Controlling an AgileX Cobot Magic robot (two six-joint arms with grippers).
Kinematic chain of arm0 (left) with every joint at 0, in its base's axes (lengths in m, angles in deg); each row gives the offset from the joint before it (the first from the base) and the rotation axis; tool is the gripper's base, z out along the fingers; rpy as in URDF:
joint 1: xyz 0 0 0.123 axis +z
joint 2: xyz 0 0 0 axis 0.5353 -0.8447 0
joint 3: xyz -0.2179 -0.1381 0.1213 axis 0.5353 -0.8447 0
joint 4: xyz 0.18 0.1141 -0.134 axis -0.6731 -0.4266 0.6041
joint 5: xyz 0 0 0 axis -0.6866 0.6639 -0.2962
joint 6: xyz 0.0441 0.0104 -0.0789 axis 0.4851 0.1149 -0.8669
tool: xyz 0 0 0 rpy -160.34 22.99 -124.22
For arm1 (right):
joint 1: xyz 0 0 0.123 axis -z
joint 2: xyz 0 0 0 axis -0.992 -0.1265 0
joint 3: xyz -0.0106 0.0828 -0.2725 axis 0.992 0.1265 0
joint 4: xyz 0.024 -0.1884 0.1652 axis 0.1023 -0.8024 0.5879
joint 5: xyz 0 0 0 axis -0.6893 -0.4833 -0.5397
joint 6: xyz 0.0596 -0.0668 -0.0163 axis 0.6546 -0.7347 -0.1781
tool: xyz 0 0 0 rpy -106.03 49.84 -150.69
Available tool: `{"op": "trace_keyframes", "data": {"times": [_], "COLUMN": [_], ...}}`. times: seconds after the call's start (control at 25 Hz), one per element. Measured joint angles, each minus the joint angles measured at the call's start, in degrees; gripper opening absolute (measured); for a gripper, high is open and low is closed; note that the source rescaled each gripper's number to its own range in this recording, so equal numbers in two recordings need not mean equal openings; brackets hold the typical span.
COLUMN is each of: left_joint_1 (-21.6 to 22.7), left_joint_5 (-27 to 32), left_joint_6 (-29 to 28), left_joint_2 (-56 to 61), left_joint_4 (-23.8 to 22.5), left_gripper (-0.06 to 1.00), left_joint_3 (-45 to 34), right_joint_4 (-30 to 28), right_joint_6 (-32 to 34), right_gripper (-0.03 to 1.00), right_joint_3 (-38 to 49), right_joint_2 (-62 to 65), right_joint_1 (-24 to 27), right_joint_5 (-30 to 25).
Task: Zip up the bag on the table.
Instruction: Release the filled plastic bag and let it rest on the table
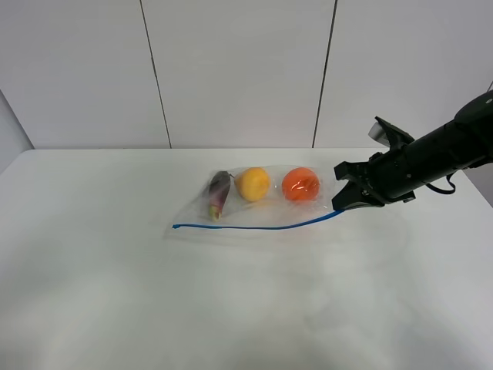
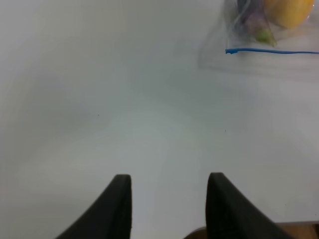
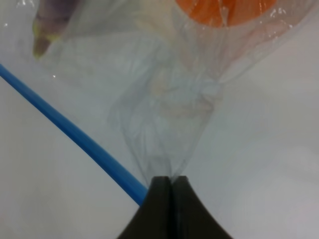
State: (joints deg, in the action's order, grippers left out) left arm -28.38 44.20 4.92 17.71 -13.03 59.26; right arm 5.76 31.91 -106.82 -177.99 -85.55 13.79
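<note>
The bag (image 1: 271,210) lies flat mid-table (image 1: 115,293), clear plastic with a purple eggplant (image 1: 219,194), a yellow pear (image 1: 253,183) and an orange (image 1: 300,183) inside. Its blue zipper strip (image 1: 254,227) runs along the near edge. My right gripper (image 1: 340,202) is shut on the bag's right end, and the right wrist view shows the plastic (image 3: 159,114) bunched into the closed right gripper (image 3: 168,183) beside the strip (image 3: 75,132). My left gripper (image 2: 169,201) is open over bare table, well apart from the bag's left corner (image 2: 239,37). It does not show in the exterior high view.
The black right arm (image 1: 431,158) reaches in from the right edge above the tabletop. A white panelled wall (image 1: 239,69) stands behind the table's back edge. White tabletop stretches to the left and in front of the bag.
</note>
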Motion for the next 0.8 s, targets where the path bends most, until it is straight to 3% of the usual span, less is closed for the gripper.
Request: {"op": "trace_keyframes", "data": {"times": [0.8], "left_joint_1": [-4.95], "left_joint_5": [-0.05], "left_joint_6": [1.5], "left_joint_2": [0.0], "left_joint_4": [-0.57], "left_gripper": [0.66], "left_joint_3": [-0.45], "right_joint_4": [-1.16], "right_joint_6": [0.59], "right_gripper": [0.0], "right_joint_3": [0.0], "right_joint_2": [0.0], "right_joint_1": [0.0], "right_joint_5": [0.0]}}
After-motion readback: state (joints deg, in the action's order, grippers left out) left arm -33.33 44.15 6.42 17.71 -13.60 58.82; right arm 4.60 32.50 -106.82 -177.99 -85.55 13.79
